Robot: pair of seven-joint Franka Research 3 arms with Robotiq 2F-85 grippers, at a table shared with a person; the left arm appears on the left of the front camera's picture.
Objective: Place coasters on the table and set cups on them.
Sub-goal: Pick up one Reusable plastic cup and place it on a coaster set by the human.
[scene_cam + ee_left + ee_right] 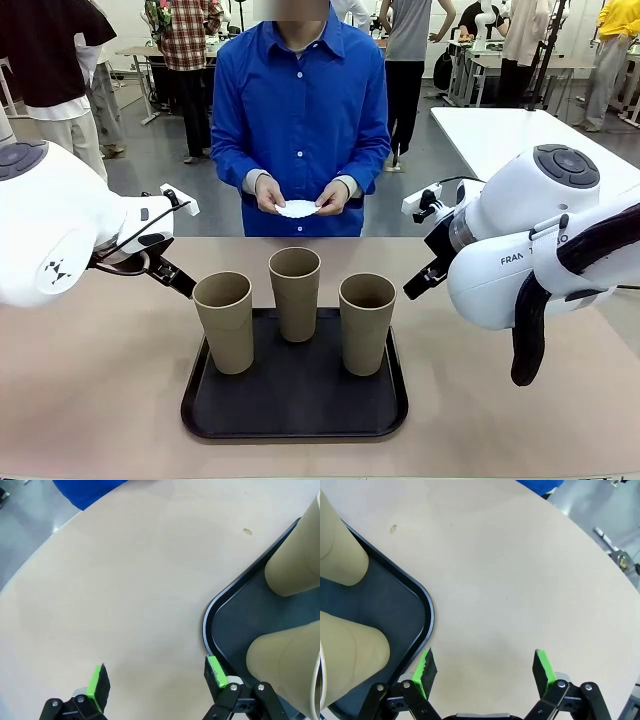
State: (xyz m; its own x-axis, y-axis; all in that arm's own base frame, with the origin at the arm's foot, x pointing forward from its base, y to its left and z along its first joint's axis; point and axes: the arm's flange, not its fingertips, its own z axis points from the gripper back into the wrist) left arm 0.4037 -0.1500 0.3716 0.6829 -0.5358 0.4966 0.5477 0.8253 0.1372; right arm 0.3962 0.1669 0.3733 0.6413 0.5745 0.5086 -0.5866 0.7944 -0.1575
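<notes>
Khaki-tan and upright, three cups are lined up on a black tray [295, 432]: the left cup [224, 322], the middle cup [295, 292] set a little farther back, and the right cup [367, 322], none of them touching. The tray is laid flat on the beige table [90, 400], toward the robot's side.

Over at the far edge, the white scalloped coasters [297, 209] are held off the table by a person in a blue shirt, pinched between one hand [268, 193] and the other hand [333, 195]. How many discs are in that small stack cannot be told.

Now the arms. The left gripper [156, 676] is held above bare tabletop just beside the tray's corner, its green pads [95, 681] spread wide with nothing between them; one pad is seen right at the tray's rim, with the nearest cup close by. The right gripper [485, 666] is mirrored on the other side: fingers spread wide, nothing gripped, bare table under the gap, and one pad poised just beside the tray's rounded corner. In the front view both grippers are seen flanking the row of cups, clear of them.
</notes>
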